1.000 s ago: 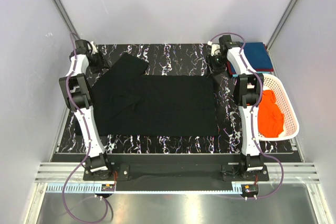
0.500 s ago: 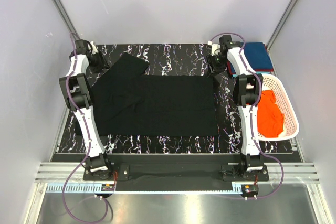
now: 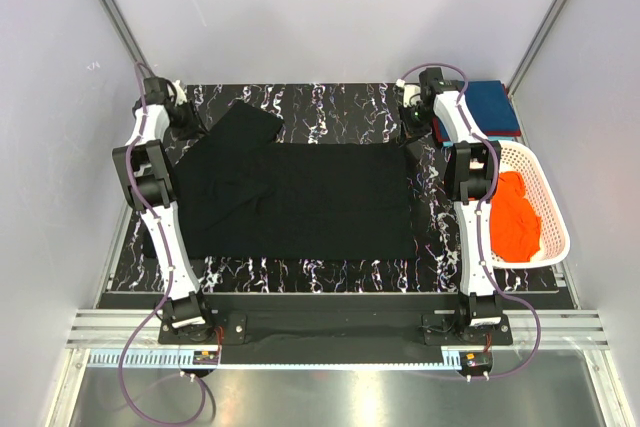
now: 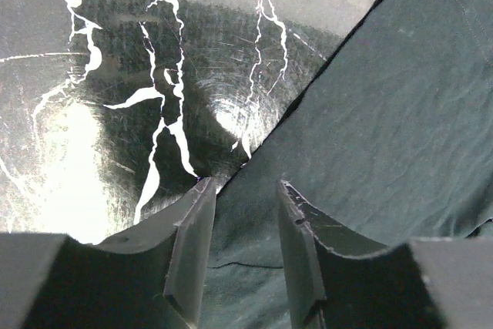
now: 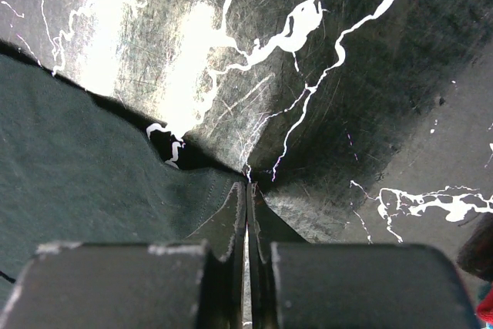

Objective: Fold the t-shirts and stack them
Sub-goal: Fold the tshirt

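While the black t-shirt [image 3: 300,202] lies spread flat across the middle of the black marbled table [image 3: 340,107], both arms reach to its far edge, one at each end. At the far right corner of the cloth the right gripper [image 5: 246,184] has its fingers pressed tight together, with the hemmed edge of the shirt running in between their tips, so it is pinching the fabric. At the far left, beside the sleeve that angles up and away from the body of the shirt, the left gripper [image 4: 243,186] is down at the table with its jaws spread; the shirt's edge runs between the two fingers, bare table to one side and cloth to the other. A folded teal-blue t-shirt [image 3: 492,105] sits at the table's far right corner, with a dark red edge [image 3: 497,136] showing along its near side. Just nearer, the white lattice basket [image 3: 560,232] holds the crumpled bright orange t-shirt [image 3: 515,219]
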Controlling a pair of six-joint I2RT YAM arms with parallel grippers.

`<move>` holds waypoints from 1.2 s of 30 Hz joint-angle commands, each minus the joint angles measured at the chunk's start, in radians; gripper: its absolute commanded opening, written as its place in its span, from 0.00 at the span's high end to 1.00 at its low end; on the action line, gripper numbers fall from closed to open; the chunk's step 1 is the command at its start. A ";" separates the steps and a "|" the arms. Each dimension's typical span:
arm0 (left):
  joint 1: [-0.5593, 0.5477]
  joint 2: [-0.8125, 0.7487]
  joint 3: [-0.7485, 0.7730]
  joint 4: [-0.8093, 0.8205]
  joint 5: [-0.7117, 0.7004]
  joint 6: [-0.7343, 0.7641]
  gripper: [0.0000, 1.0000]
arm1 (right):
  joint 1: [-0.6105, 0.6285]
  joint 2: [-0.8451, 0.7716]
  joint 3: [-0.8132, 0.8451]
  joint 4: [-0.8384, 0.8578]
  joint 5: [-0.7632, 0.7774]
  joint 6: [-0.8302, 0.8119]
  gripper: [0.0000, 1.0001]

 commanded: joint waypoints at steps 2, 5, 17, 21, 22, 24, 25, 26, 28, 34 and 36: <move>0.001 -0.033 -0.024 -0.013 0.012 0.024 0.60 | -0.001 0.012 0.045 -0.020 -0.017 -0.012 1.00; -0.002 -0.036 -0.025 -0.016 0.020 0.023 0.69 | -0.003 0.004 0.047 -0.014 -0.019 -0.007 1.00; -0.002 -0.096 0.004 -0.021 0.060 -0.042 1.00 | -0.001 -0.154 -0.117 0.163 0.030 0.008 1.00; -0.002 -0.128 -0.002 -0.024 0.057 -0.056 1.00 | -0.001 -0.244 -0.257 0.272 0.063 0.034 1.00; 0.000 -0.132 -0.004 -0.022 0.058 -0.060 1.00 | -0.003 -0.273 -0.275 0.288 0.061 0.040 1.00; -0.003 -0.148 -0.011 -0.021 0.057 -0.071 1.00 | -0.001 -0.296 -0.326 0.326 0.064 0.045 1.00; -0.002 -0.154 -0.013 -0.021 0.057 -0.076 1.00 | -0.001 -0.318 -0.343 0.340 0.064 0.046 1.00; -0.003 -0.158 -0.016 -0.019 0.060 -0.082 1.00 | -0.001 -0.326 -0.372 0.358 0.066 0.048 1.00; -0.003 -0.172 -0.022 -0.016 0.058 -0.089 1.00 | -0.001 -0.347 -0.392 0.371 0.070 0.048 1.00; -0.005 -0.208 -0.067 -0.011 0.032 -0.096 1.00 | -0.003 -0.372 -0.446 0.383 0.066 0.051 1.00; -0.005 -0.229 -0.094 -0.014 -0.018 -0.070 1.00 | -0.003 -0.373 -0.460 0.386 0.054 0.053 1.00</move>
